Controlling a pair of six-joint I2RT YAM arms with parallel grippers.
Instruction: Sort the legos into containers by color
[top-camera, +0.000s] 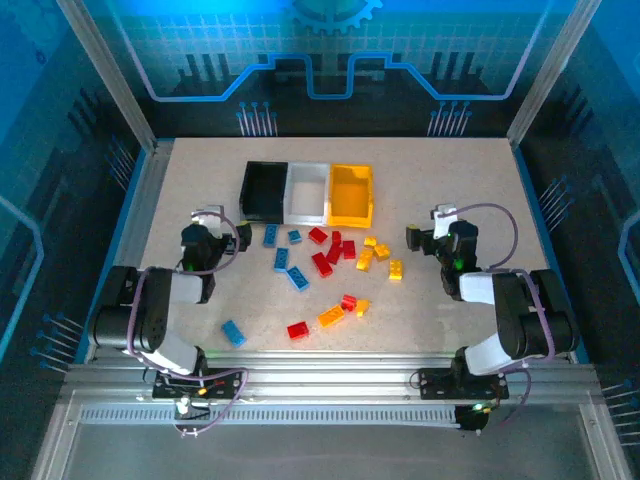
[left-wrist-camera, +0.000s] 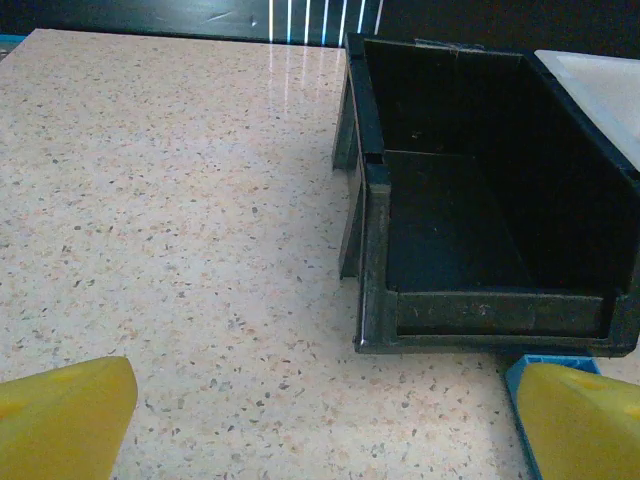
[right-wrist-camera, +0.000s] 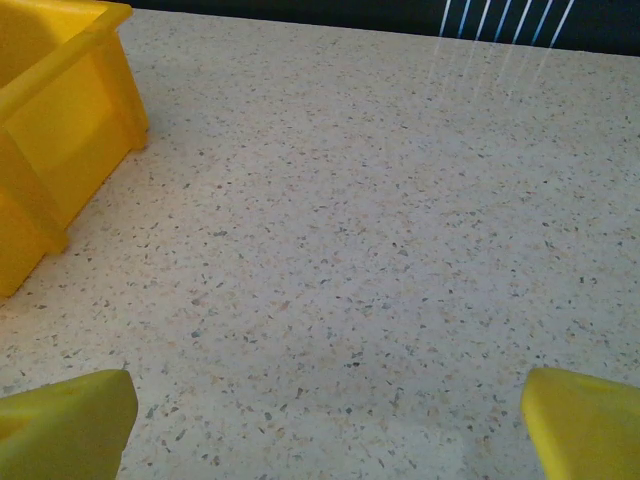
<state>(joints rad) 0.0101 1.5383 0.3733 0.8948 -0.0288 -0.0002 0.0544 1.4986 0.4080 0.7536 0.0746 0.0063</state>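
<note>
Nothing sorted yet: all legos (top-camera: 322, 263) lie loose on the tabletop (top-camera: 200, 170), just near of the containers (top-camera: 288, 192), which look empty. Left gripper (left-wrist-camera: 322, 415) and right gripper (right-wrist-camera: 325, 420) are both spread wide, holding nothing.

The table (top-camera: 185, 200) is bare left of the black bin (top-camera: 262, 192) and right of the yellow bin (top-camera: 351, 195), leaving open lanes on both sides. Those two and the white bin (top-camera: 307, 192), joined in a row, wall off the back. In front, the legos (top-camera: 322, 262) lie scattered with narrow gaps between them. One blue brick (top-camera: 270, 235) sits just beside the black bin's front. A lone brick (top-camera: 233, 332) lies well apart, front left.
</note>
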